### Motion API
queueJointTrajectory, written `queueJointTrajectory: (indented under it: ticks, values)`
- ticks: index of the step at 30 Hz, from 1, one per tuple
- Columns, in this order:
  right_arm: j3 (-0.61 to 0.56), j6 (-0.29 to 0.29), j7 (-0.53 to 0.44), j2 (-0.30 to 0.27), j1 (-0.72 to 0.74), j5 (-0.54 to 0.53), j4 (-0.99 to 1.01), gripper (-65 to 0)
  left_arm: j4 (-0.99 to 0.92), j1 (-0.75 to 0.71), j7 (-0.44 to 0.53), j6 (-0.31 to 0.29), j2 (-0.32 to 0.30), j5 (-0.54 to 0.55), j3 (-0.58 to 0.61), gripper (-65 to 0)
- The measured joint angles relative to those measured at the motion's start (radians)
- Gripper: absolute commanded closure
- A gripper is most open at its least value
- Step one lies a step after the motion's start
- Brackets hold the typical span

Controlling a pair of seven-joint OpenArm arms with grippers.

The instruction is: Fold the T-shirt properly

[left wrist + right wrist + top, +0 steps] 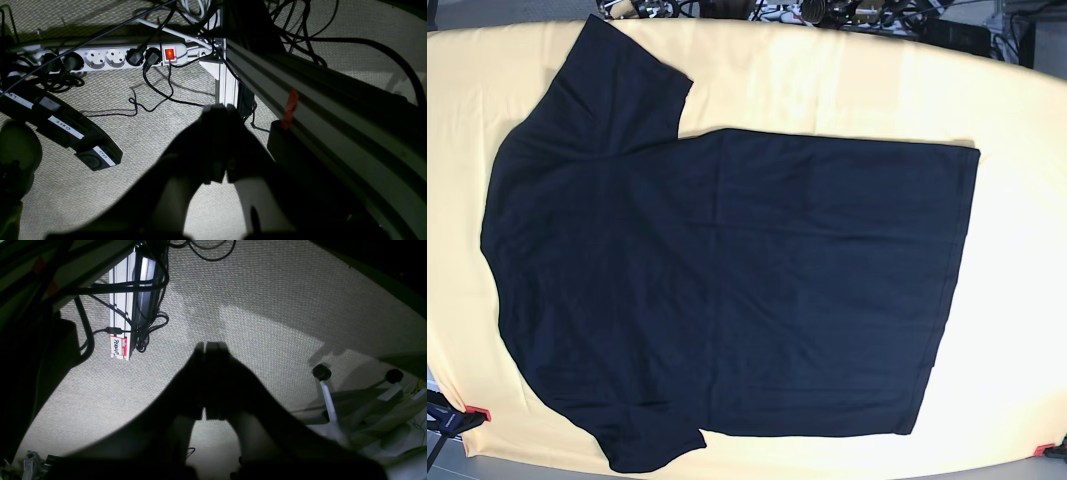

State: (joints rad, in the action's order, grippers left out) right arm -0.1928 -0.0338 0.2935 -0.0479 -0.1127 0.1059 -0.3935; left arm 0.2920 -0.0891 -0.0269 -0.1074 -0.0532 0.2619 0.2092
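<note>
The black T-shirt (727,290) lies spread flat on the yellow table (1017,200) in the base view, collar end to the left, hem to the right, one sleeve at the top left and one at the bottom. Neither arm shows in that view. My left gripper (222,108) hangs over the carpeted floor beside the table frame, its dark fingers pressed together with nothing between them. Likewise my right gripper (210,346) is shut and empty above the carpet. The T-shirt does not appear in either wrist view.
A white power strip (110,58) with a lit red switch and tangled cables lies on the floor. An aluminium table leg (227,86) and rail (333,110) run beside the left gripper. A labelled frame post (121,306) and chair castors (322,372) show by the right one.
</note>
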Motion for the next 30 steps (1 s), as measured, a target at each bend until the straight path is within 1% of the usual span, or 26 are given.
queueJointTrajectory:
  ticks: [3, 6, 7, 11, 13, 15, 16, 18, 19, 21, 24, 26, 28, 30]
  values:
    - [0.0, 0.004, 0.043, -0.006, 0.0, 0.003, 0.0, 0.0, 0.0, 0.0, -0.001, -0.006, -0.013, 0.0, 0.0, 0.0]
    - [0.0, 0.004, 0.053, -0.029, -0.004, 0.009, -0.002, 0.0, 0.001, -0.002, -0.025, -0.007, -0.051, -0.001, 0.0, 0.0]
    - [0.0, 0.018, 0.055, -0.041, -0.009, 0.009, -0.006, 0.0, 0.002, -0.005, -0.024, -0.013, -0.068, 0.0, 0.0, 0.0]
    - [0.0, 0.106, 0.051, -0.094, -0.039, 0.006, -0.008, 0.0, 0.035, -0.053, -0.024, -0.088, -0.119, -0.007, 0.0, 0.0]
    - [0.0, 0.159, 0.051, -0.114, -0.063, 0.007, -0.008, 0.0, 0.062, -0.085, -0.026, -0.145, -0.14, -0.007, 0.0, 0.0]
    - [0.0, 0.236, 0.054, -0.127, -0.089, -0.009, -0.008, 0.0, 0.098, -0.119, -0.052, -0.216, -0.165, -0.005, 0.0, 0.0]
    - [0.0, 0.282, 0.055, -0.131, -0.103, -0.003, -0.011, 0.0, 0.118, -0.137, -0.067, -0.232, -0.179, -0.008, 0.0, 0.0]
    - [0.0, 0.353, 0.059, -0.138, -0.14, 0.0, -0.044, 0.0, 0.163, -0.171, -0.089, -0.261, -0.202, -0.008, 0.0, 0.0]
    - [0.0, 0.393, 0.061, -0.14, -0.16, -0.002, -0.072, 0.0, 0.188, -0.191, -0.103, -0.271, -0.212, -0.006, 0.0, 0.0]
    - [0.0, 0.436, 0.071, -0.14, -0.211, -0.006, -0.148, 0.0, 0.242, -0.232, -0.137, -0.288, -0.218, 0.024, 0.0, 0.0]
    - [0.0, 0.456, 0.168, -0.147, -0.296, -0.129, -0.285, 0.0, 0.323, -0.299, -0.197, -0.294, -0.228, 0.074, 0.0, 0.0]
    - [0.0, 0.497, 0.237, -0.161, -0.356, -0.206, -0.381, 0.0, 0.379, -0.346, -0.24, -0.293, -0.247, 0.091, 0.0, 0.0]
    - [0.0, 0.535, 0.299, -0.167, -0.413, -0.257, -0.481, 0.0, 0.443, -0.395, -0.27, -0.29, -0.27, 0.109, 0.0, 0.0]
    - [0.0, 0.543, 0.359, -0.164, -0.467, -0.291, -0.582, 0.0, 0.52, -0.442, -0.305, -0.29, -0.288, 0.126, 0.0, 0.0]
